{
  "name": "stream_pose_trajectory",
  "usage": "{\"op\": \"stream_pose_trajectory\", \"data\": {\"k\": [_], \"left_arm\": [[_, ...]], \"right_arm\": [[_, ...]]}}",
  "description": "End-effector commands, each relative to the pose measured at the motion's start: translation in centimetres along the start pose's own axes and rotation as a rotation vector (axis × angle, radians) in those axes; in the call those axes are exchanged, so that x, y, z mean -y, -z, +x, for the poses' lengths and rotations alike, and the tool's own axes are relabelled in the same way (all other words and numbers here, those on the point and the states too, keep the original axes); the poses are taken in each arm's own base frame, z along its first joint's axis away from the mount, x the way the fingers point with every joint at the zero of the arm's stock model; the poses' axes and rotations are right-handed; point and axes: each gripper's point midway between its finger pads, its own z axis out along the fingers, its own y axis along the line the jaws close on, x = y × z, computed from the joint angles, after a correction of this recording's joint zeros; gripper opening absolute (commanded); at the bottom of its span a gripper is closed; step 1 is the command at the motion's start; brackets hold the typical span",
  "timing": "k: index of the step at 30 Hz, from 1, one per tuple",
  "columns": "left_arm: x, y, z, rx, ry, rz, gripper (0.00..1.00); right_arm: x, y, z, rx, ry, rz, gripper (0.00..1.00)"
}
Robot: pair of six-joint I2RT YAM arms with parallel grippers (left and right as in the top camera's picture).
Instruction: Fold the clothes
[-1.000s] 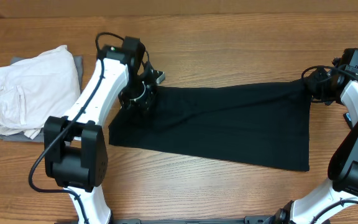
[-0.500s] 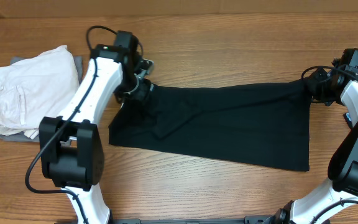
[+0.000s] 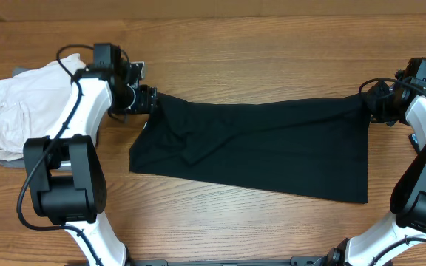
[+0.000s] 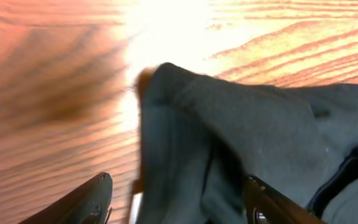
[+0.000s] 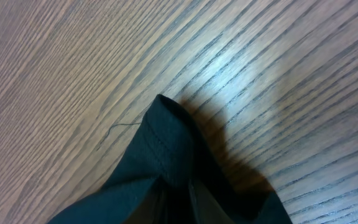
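Looking down from overhead: black T-shirt (image 3: 272,148) spread flat as a long band on the wooden table (image 3: 272,44), left gripper (image 3: 145,100) at its far left corner, right gripper (image 3: 372,102) at its far right corner. Seen from the left wrist: fingers (image 4: 98,196) parted, nothing pinched, dark fabric slack between them. Seen from the right wrist: hemmed corner (image 5: 166,143) raised off the wood, apparently clamped, gripping tips hidden. Likely light, limp, quick to sag and crease; best taken at corners or hems and kept taut.
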Motion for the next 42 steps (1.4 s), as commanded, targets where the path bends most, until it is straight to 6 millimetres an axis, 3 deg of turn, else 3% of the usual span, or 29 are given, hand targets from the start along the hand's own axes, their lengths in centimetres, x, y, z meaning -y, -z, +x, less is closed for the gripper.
{"op": "stream_pose_trajectory", "data": {"k": [1, 7, 11, 16, 20, 24, 33, 42], "left_arm": [[2.5, -0.9, 0.7, 0.009, 0.097, 0.158, 0.71], [3.0, -1.3, 0.3, 0.032, 0.186, 0.201, 0.73], [2.6, -1.4, -0.5, 0.061, 0.269, 0.184, 0.67], [2.9, -1.3, -1.9, 0.109, 0.318, 0.201, 0.37], [2.3, -1.3, -2.5, 0.140, 0.315, 0.162, 0.27], [0.7, -1.3, -2.7, 0.160, 0.331, 0.096, 0.04], [-3.9, 0.1, -3.8, 0.234, 0.397, 0.035, 0.04], [-4.3, 0.3, -3.9, 0.241, 0.387, 0.028, 0.04]], "right_arm": [[-0.1, 0.8, -1.1, 0.038, 0.000, 0.002, 0.14], [-0.1, 0.8, -1.1, 0.038, 0.000, 0.002, 0.14], [-0.1, 0.8, -1.1, 0.038, 0.000, 0.001, 0.14], [-0.1, 0.8, -1.1, 0.038, 0.000, 0.001, 0.14], [-0.1, 0.8, -1.1, 0.038, 0.000, 0.001, 0.14], [-0.1, 0.8, -1.1, 0.037, 0.000, 0.002, 0.14], [-0.1, 0.8, -1.1, 0.037, 0.000, 0.002, 0.14], [0.1, 0.8, -0.7, 0.020, -0.003, 0.009, 0.18]]}}
